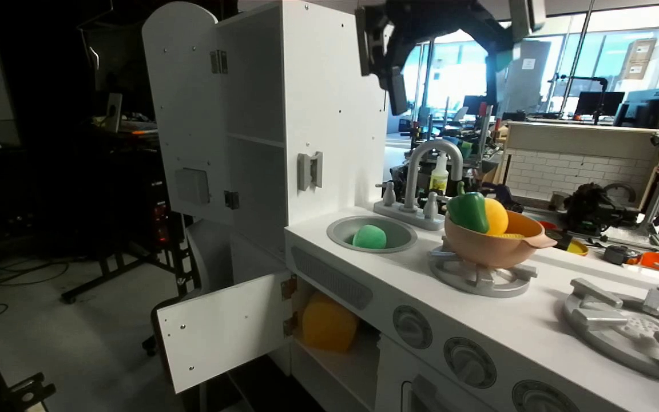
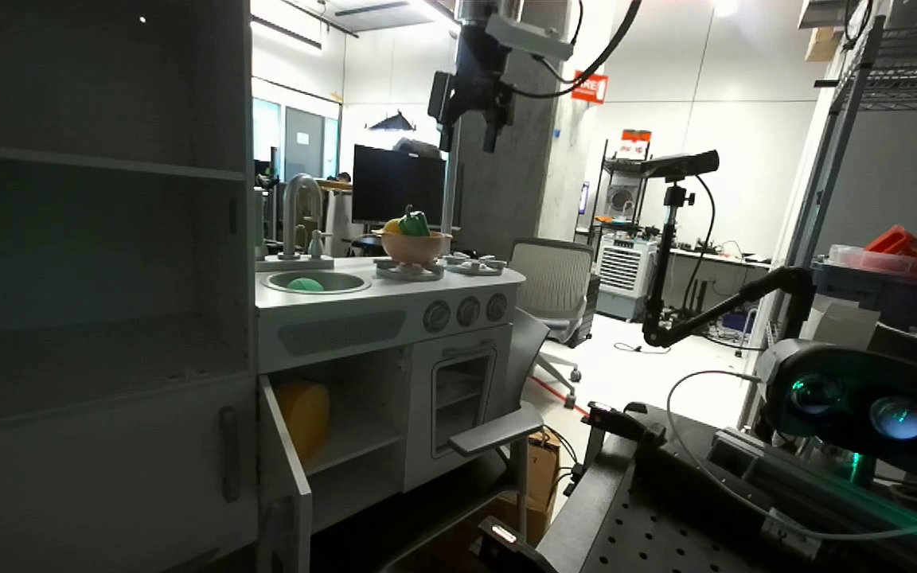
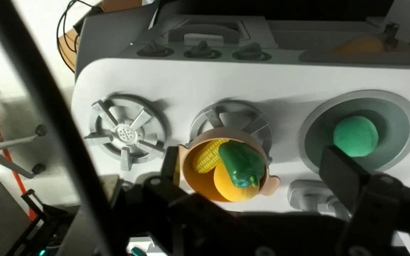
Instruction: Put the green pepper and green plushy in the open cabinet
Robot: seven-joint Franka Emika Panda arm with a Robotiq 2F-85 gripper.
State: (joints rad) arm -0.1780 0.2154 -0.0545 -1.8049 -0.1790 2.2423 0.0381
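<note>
The dark-green pepper (image 1: 469,212) lies on top of other toy food in a peach bowl (image 1: 478,246); it also shows in the wrist view (image 3: 242,163). The light-green plushy (image 1: 369,237) rests in the round grey sink (image 3: 306,124), in the wrist view too (image 3: 356,136). The open cabinet (image 1: 364,366) is the low compartment under the sink, its white door (image 1: 226,326) swung outward; it also shows in an exterior view (image 2: 363,426). My gripper (image 2: 469,143) is open and empty, high above the counter. In the wrist view its fingers (image 3: 256,167) stand wide apart, the bowl between them.
A yellow-orange object (image 1: 329,323) sits inside the cabinet near the hinge. The bowl, on a burner, also holds a yellow ball (image 3: 231,186) and corn (image 3: 208,156). A grey faucet (image 1: 429,166) rises behind the sink. A tall white cupboard (image 1: 329,114) stands beside it.
</note>
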